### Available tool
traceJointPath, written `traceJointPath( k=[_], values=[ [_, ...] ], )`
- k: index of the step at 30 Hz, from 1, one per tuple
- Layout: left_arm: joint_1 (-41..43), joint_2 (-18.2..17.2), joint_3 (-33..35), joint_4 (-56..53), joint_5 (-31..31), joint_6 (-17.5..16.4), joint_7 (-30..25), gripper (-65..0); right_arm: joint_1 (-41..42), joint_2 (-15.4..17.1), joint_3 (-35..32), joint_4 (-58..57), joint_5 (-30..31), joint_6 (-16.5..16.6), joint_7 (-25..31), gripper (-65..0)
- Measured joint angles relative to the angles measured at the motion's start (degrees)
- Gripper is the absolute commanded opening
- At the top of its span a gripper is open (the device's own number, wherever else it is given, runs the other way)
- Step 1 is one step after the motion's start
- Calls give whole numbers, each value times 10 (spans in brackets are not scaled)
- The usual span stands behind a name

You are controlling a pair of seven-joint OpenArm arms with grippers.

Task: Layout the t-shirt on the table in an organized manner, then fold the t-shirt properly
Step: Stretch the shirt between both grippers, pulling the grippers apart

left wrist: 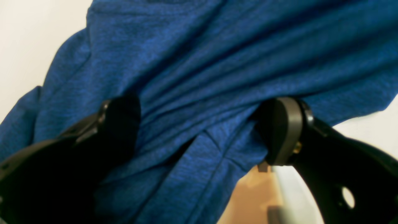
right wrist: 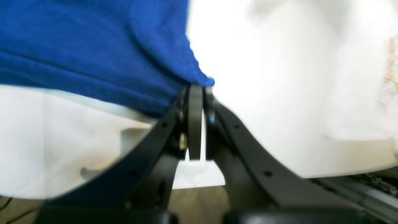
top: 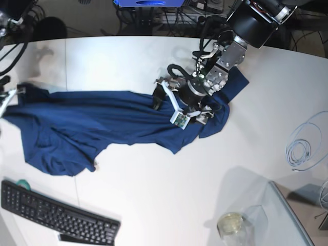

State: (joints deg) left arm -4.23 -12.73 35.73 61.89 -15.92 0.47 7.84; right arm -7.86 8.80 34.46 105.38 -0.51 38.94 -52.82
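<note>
The t-shirt (top: 102,123) lies stretched across the white counter (top: 169,200) in a long, rumpled band, one end at the far left of the base view and the other bunched under the arm near the top centre; it is spread out in length but far from flat, with deep creases, a sleeve or hem corner trailing toward the front, and a dark fold heaped by the collar end; the right tool (right wrist: 199,90) is pinched tight on a corner of the cloth, holding it taut at the counter's edge; the left tool (left wrist: 199,130) stands wide apart with wrinkled fabric lying between its two pads, pressing or hovering on it without any grip that shows; by this look the laying-out is only partly done: the body wants smoothing and the sleeves squaring, and no fold has yet been made; a keyboard (top: 56,212) sits near the front edge, apart from the garment.
</note>
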Motion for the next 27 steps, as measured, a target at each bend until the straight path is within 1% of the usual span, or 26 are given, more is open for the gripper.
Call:
traceJointPath(
  k=[4,7,9,10,11,13,14,15,17,19,20,22,25,27],
  values=[
    [16,-15,0,14,-1,0,-9,-89,-25,-26,-26,-38,3,-1,52,-650],
    [32,-32,0,42,-5,5,5,-89,-41,-35,-37,-65,1,0,55,-650],
    [47,-43,-9,65,-9,21,14,-92,-37,-33,-43,-86,0,-1,59,-650],
    [55,-44,-20,69,-9,28,16,-110,-34,-33,-43,-93,1,-1,63,-650],
    [63,-43,-37,73,-9,36,17,-155,-31,-33,-43,-96,1,-1,63,-650],
    [76,-41,-85,86,-10,41,28,-267,-31,-33,-44,-96,1,-1,63,-650],
    [84,-41,-112,99,-9,43,51,-318,-32,-33,-43,-95,1,-1,63,-650],
    [95,-44,-135,113,-8,53,64,-362,-31,-33,-43,-93,1,-1,63,-650],
    [117,-48,-169,151,-7,59,73,-400,-28,-33,-44,-78,0,-1,62,-650],
    [124,-49,-187,185,-7,56,81,-421,-23,-33,-45,-52,4,0,64,-650],
    [122,-47,-193,196,-7,56,78,-443,-21,-33,-45,-40,4,0,64,-650],
    [112,-44,-200,209,-9,51,67,-525,-17,-33,-52,-11,0,1,61,-650],
    [110,-45,-204,209,-11,55,68,-645,0,-28,-90,24,0,1,55,-650],
    [109,-46,-204,214,-11,56,84,-650,23,-29,-114,45,3,2,59,-650]
  ],
)
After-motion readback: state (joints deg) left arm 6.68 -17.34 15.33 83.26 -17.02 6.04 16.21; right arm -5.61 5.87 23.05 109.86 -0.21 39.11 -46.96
